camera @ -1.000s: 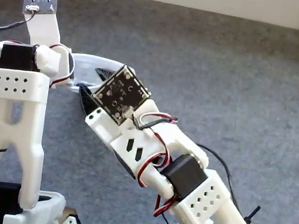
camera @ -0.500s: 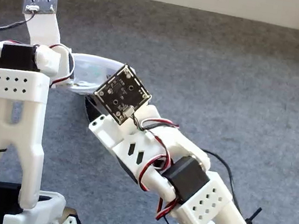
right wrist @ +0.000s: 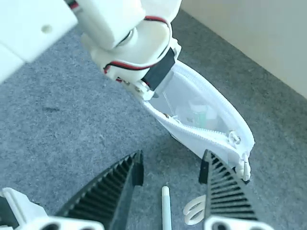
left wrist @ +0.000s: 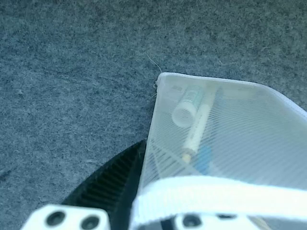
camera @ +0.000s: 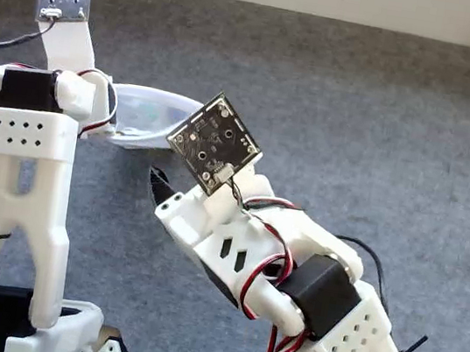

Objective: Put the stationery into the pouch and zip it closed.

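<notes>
Nearest, the right gripper (right wrist: 171,160) hangs partly open and empty over a pen (right wrist: 166,208) and a white loop (right wrist: 194,211) on the carpet (camera: 402,121), likely poised to take the pen. Just beyond, to the left, the left gripper (left wrist: 144,201) is clamped on the edge of the pouch (left wrist: 230,134), probably to steady it and keep its mouth up for loading. The pouch is pale, see-through mesh with a white zip. Its mouth looks open, and a tube (left wrist: 184,108) lies inside.
</notes>
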